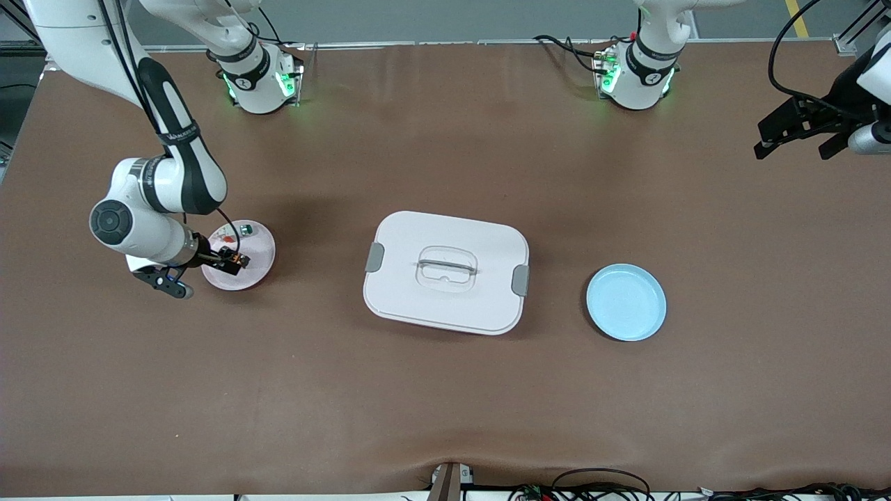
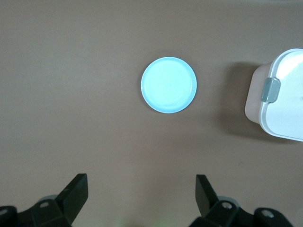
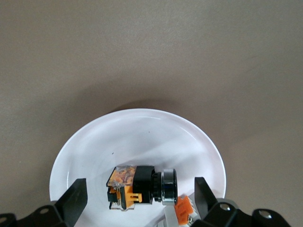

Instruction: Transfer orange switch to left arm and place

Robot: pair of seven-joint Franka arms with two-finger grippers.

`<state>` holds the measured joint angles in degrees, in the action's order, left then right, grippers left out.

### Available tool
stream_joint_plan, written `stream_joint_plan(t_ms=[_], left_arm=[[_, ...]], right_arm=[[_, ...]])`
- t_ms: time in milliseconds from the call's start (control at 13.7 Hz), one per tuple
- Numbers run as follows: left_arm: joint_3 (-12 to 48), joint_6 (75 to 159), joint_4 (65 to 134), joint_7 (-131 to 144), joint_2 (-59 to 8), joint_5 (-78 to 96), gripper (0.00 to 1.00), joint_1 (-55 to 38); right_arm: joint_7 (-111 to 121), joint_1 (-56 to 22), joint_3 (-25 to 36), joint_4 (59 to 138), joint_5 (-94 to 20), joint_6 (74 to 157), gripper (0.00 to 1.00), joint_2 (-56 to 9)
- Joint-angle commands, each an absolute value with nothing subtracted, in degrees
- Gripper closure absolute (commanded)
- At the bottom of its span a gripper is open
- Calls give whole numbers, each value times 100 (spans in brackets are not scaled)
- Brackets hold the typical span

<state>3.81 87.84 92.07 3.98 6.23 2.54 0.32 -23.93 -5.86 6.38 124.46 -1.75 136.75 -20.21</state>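
Front view: right gripper (image 1: 209, 268) low over the pink-white plate (image 1: 256, 268) at the right arm's end of the table; box (image 1: 446, 271) mid-table; blue plate (image 1: 626, 302) toward the left arm's end. Left gripper (image 1: 800, 139) waits aloft, holding nothing.

Left wrist view: fingers (image 2: 75, 191) spread wide, empty, above bare table (image 2: 94, 94).

Right wrist view: fingers (image 3: 75, 196) spread wide either side of the orange switch (image 3: 142, 187), which lies on the plate, not gripped.

obstacle: box (image 1: 445, 271) mid-counter, between pink plate (image 1: 259, 268) and blue plate (image 1: 626, 302) | free: bare counter (image 1: 445, 403) nearer the front camera than the box, and between the box and the arm bases | blue plate: nothing on it
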Motion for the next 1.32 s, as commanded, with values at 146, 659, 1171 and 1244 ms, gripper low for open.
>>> stream_joint_plan(t_ms=[146, 659, 1171, 1244], left_arm=[[404, 8684, 9132, 272, 589, 316, 0, 97], [387, 8684, 9141, 290, 580, 334, 0, 97], [387, 8640, 9456, 290, 790, 1061, 0, 105], [378, 8657, 9596, 264, 895, 1342, 0, 114]], right_arm=[[-2496, -685, 650, 12559, -132, 13834, 0, -2127], [-2487, -703, 650, 12841, -132, 14247, 0, -2162], [-2487, -782, 659, 12850, -132, 14221, 0, -2171], [-2479, -791, 659, 12850, -132, 14212, 0, -2171]])
